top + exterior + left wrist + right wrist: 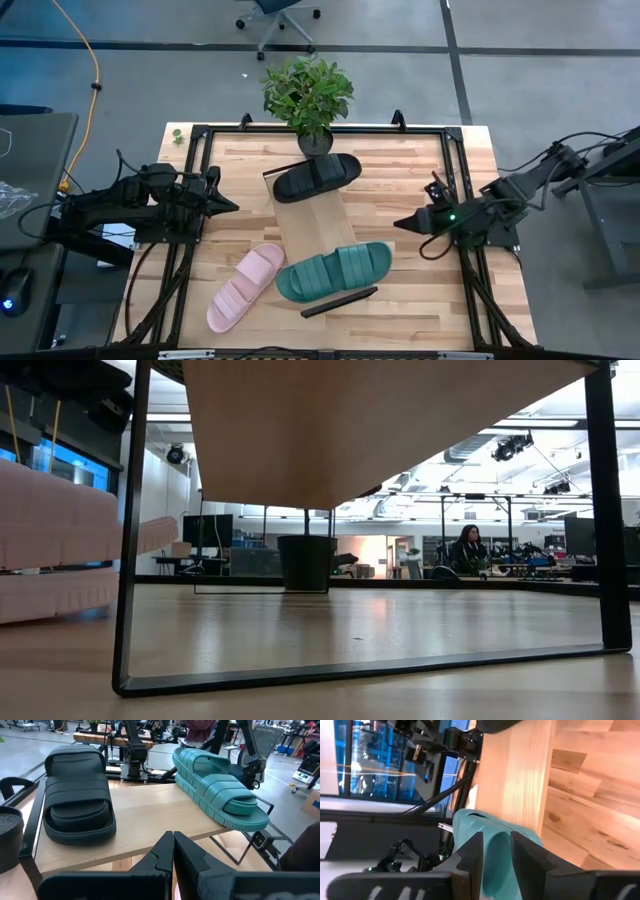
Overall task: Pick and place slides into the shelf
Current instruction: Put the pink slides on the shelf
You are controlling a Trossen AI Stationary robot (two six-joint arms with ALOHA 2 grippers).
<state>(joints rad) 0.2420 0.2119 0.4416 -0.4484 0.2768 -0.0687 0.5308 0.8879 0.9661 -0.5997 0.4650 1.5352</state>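
Note:
The shelf point(312, 218) is a light-wood plank in the middle of the table. The black slide point(318, 177) lies across its far end and the dark green slide point(335, 270) across its near end; both show on the plank in the left wrist view, black slide point(77, 795) and green slide point(220, 780). The pale pink slide point(246, 286) lies sole-down on the table, left of the green one. My left gripper point(228, 207) is shut, left of the shelf. My right gripper point(403, 224) hangs open to the shelf's right, apart from the green slide point(470, 822).
A potted plant point(308, 95) stands at the table's far edge behind the black slide. The shelf's thin black end bar point(340, 302) lies by the green slide near the front. A black frame point(200, 135) runs around the tabletop. A person point(467, 550) sits far off in the room.

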